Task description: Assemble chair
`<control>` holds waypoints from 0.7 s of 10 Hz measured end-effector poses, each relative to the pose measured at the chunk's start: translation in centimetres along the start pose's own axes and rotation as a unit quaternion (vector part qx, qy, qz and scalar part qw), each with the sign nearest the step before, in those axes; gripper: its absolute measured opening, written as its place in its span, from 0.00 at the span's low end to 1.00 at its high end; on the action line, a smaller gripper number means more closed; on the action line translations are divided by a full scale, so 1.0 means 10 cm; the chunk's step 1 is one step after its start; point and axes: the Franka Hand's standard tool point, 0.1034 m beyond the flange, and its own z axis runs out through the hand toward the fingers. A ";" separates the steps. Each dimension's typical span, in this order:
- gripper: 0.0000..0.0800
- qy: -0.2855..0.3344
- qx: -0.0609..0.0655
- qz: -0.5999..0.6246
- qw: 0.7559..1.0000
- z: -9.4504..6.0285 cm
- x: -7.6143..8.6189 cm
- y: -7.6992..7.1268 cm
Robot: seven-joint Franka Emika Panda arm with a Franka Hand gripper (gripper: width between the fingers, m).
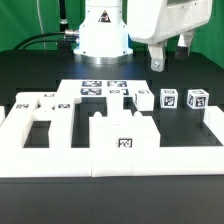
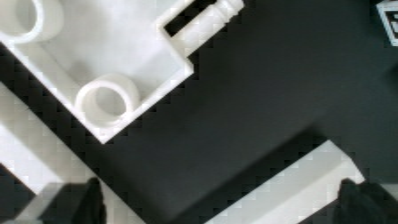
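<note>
Jaws were spread, nothing pinched; gripper [image 1: 172, 58] was positioned above the table [image 1: 30, 80], beyond the marker board [image 1: 100, 88] toward the exterior view's right. Chair parts [image 1: 120, 125] were laid around that board: tagged cubes [image 1: 170, 99] near it on the exterior view's right, slotted panel [image 1: 40, 118] and large tagged panel [image 1: 122, 140] on its camera side, against the border rail [image 1: 110, 166]. Parts were judged light, rigid, smooth plastic: slip likely, breakage unlikely. Hold would be best taken across a panel's thin edge or a cube's flat faces. Table was noted flat, black, matte; room beside the board was judged ample.
</note>
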 end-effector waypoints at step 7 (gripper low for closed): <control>0.81 0.000 0.007 -0.046 0.999 0.46 -0.24 0.41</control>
